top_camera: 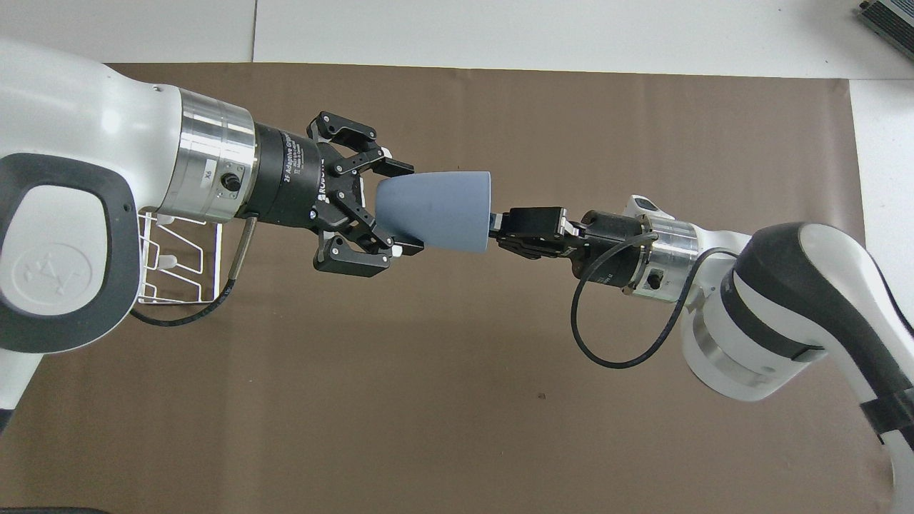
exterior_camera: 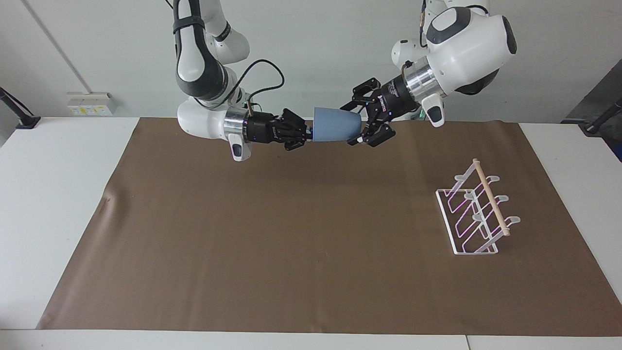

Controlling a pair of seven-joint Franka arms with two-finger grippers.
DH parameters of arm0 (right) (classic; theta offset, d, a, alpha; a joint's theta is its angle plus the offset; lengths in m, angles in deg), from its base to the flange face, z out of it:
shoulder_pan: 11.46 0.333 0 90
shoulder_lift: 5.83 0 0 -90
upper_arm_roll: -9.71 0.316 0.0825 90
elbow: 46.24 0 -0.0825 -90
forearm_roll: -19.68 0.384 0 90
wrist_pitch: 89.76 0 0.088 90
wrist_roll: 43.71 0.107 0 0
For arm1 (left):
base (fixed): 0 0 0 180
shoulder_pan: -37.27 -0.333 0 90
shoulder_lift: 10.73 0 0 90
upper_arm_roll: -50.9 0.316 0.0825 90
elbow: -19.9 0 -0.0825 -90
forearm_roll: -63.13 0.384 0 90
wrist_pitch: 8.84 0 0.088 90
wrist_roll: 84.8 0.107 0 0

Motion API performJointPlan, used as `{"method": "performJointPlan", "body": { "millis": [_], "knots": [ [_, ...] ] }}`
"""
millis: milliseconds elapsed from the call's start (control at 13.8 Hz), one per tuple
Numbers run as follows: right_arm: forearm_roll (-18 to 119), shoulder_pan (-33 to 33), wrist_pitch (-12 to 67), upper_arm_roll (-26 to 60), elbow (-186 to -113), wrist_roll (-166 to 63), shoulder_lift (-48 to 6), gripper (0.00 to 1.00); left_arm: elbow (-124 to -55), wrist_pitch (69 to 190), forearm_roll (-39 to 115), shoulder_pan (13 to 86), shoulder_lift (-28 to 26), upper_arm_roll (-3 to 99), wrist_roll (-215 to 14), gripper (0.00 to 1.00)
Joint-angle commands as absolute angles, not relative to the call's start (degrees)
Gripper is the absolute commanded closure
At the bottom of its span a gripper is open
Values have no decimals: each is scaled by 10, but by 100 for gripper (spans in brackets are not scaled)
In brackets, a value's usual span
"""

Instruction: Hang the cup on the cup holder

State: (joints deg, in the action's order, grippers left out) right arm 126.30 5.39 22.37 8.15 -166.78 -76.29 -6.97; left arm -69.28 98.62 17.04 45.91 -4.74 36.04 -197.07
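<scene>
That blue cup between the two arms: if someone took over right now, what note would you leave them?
Right tool: shut on the cup's rim, holding it sideways in the air over the brown mat.
Left tool: fingers around the cup's rounded base, closing; a firm grip is not certain.
Cup holder: empty, on the mat toward the left arm's end.
Done: cup lifted and offered across.
Left: finish the handover, release the right tool, hang the cup.

A robotics lab: two white arms (exterior_camera: 204, 73) mounted at a bare white table (exterior_camera: 58, 204) with brown mat (exterior_camera: 291, 243).

Both arms (exterior_camera: 311, 133) raised, right wrist level, left tilted down
</scene>
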Motion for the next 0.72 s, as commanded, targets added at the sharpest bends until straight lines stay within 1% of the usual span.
{"method": "performJointPlan", "body": {
  "millis": [0, 72, 145, 652],
  "knots": [
    [1280, 52, 227, 85, -1684, -785, -53, 100, -699, 999, 160, 460, -57, 363, -1986, 66],
    [1280, 52, 227, 85, -1684, -785, -53, 100, -699, 1000, 160, 460, -57, 363, -1986, 90],
    [1280, 52, 227, 85, -1684, -785, -53, 100, -699, 999, 163, 461, -59, 363, -1984, 100],
    [1280, 52, 228, 85, -1684, -784, -53, 100, -699, 1005, 165, 460, -62, 367, -1988, 100]
  ]
}}
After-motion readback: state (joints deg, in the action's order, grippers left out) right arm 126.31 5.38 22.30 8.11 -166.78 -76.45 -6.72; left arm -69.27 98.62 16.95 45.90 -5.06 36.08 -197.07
